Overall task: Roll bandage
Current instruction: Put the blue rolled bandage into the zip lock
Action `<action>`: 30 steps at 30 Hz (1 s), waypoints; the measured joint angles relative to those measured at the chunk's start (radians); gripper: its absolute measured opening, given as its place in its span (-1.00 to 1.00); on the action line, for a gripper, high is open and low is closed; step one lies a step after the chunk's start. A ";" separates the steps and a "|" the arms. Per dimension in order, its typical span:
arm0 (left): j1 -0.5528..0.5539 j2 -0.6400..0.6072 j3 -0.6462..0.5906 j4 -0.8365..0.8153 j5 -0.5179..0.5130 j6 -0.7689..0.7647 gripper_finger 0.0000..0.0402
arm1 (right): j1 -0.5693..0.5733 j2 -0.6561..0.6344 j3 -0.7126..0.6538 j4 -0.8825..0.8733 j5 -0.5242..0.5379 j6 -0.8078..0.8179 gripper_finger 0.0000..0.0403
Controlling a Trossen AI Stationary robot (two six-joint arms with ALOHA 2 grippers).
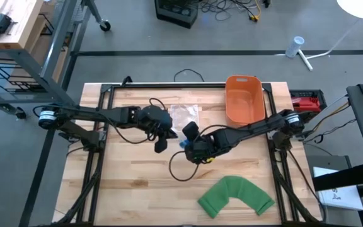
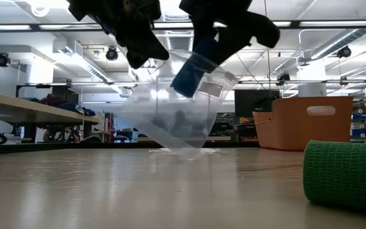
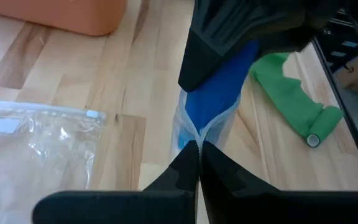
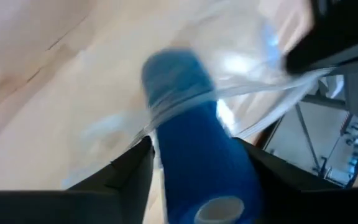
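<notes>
Bandage first: we see a blue bandage roll point(image 4: 197, 168) up over the middle of the table, between the fingers of the right gripper point(image 4: 194, 158), its far end pushed into the mouth of a clear plastic bag point(image 2: 173, 114). Whether those fingers are pinching the roll or letting go we cannot tell. The left gripper point(image 3: 197, 155) is pressed together on the bag's edge and holds it aloft, so the bag hangs with its bottom touching the wood in the low view.

We judge this to be bagging — the blue roll looks fully wound. The next move calls for the left grip to keep the mouth up while the roll drops fully in.

A green bandage point(image 1: 237, 195) lies half unrolled near the front edge, well apart — likely the next to roll. A second clear bag point(image 1: 183, 115) lies flat beside an orange bin point(image 1: 243, 99) at the back.
</notes>
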 joint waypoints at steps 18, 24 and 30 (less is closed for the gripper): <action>0.000 -0.013 0.000 0.034 0.039 0.090 -1.00 | 0.065 -0.137 0.116 -0.099 0.010 0.203 0.50; 0.000 -0.046 0.000 0.122 0.043 0.086 -1.00 | 0.064 -0.264 0.085 -0.087 0.004 0.417 0.41; 0.000 -0.081 0.000 0.191 0.045 0.077 -1.00 | 0.063 -0.348 -0.007 0.045 -0.076 0.550 0.24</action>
